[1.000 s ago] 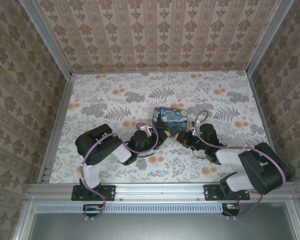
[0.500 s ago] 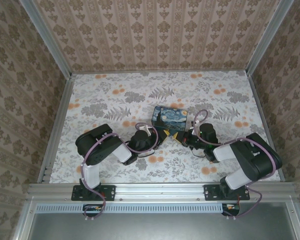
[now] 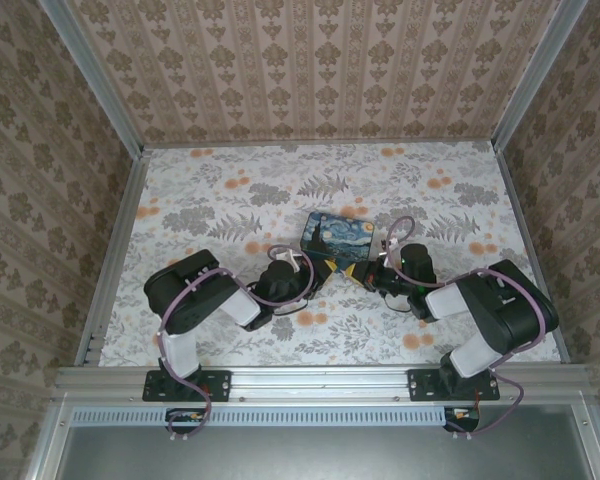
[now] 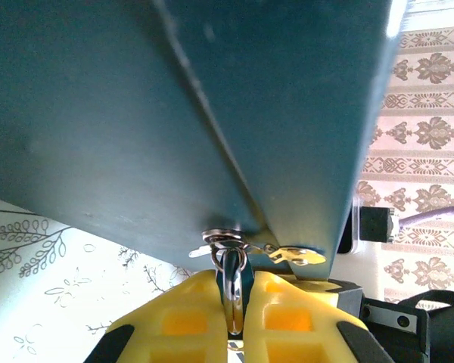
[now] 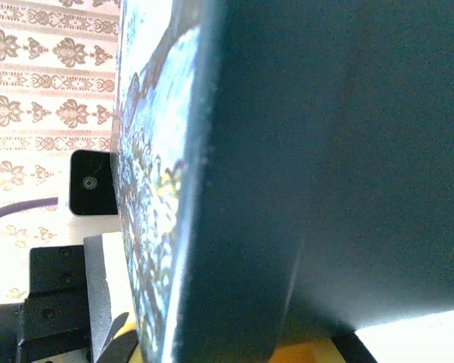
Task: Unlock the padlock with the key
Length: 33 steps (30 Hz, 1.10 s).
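In the left wrist view my left gripper (image 4: 233,286) is shut, its yellow fingers (image 4: 183,318) pinching a tiny chrome loop. A small ring (image 4: 225,240) sits on top of it, and a little silver key (image 4: 296,255) sticks out to the right, under the starry-night box (image 4: 174,113). From above, the left gripper (image 3: 325,268) and the right gripper (image 3: 364,270) meet at the box's (image 3: 342,233) near edge. In the right wrist view the box (image 5: 325,151) hides the right jaws; a yellow finger (image 5: 310,352) peeks out below.
The floral table (image 3: 230,200) is walled in by patterned panels and metal rails. The right arm's black links (image 3: 500,305) fold close to the table's near right corner. The left arm's elbow (image 3: 185,290) lies near left.
The right arm's elbow has swung up and to the left, while its gripper stays at the box. The left arm has shifted slightly left; its grip is unchanged.
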### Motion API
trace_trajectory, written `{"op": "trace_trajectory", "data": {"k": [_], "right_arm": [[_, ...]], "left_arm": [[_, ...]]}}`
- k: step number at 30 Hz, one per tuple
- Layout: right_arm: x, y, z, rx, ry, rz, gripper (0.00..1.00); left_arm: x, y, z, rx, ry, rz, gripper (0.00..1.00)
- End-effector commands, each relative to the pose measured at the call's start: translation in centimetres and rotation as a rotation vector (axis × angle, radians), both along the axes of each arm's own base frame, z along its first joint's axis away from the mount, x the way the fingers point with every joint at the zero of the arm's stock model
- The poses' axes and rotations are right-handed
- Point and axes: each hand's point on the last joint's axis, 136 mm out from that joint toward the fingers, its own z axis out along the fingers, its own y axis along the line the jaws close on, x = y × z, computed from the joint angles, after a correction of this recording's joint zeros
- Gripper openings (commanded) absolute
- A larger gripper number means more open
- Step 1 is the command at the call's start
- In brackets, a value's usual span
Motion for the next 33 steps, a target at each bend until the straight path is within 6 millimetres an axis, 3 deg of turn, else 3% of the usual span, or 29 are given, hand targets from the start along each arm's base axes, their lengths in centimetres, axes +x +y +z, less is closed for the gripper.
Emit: {"op": "trace_trajectory", "data": {"k": [1, 9, 19, 28, 33], "right_arm": [[1.9, -0.2, 1.6, -0.043, -0.114, 0.006, 0.0], [2.0, 0.3, 2.1, -0.005, -0.136, 0.066, 0.0], [3.4, 1.1, 2.5, 0.207, -0.047, 0.008, 0.0], [3.5, 0.8, 1.7, 0.113, -0.108, 0.016, 0.0], [3.6, 1.4, 3.1, 0.191, -0.085, 0.028, 0.0]], "left_arm": [[-3.1, -2.1, 4.7, -0.145, -0.056, -0.19, 0.0], [-3.1, -1.9, 4.5, -0.141, -0.057, -0.216, 0.0], [-2.8, -2.4, 5.3, -0.163, -0.06, -0.226, 0.0], [-2.6, -2.5, 6.3, -0.194, -0.051, -0.208, 0.0], [-2.6, -2.4, 6.6, -0.194, -0.065, -0.205, 0.0]]}}
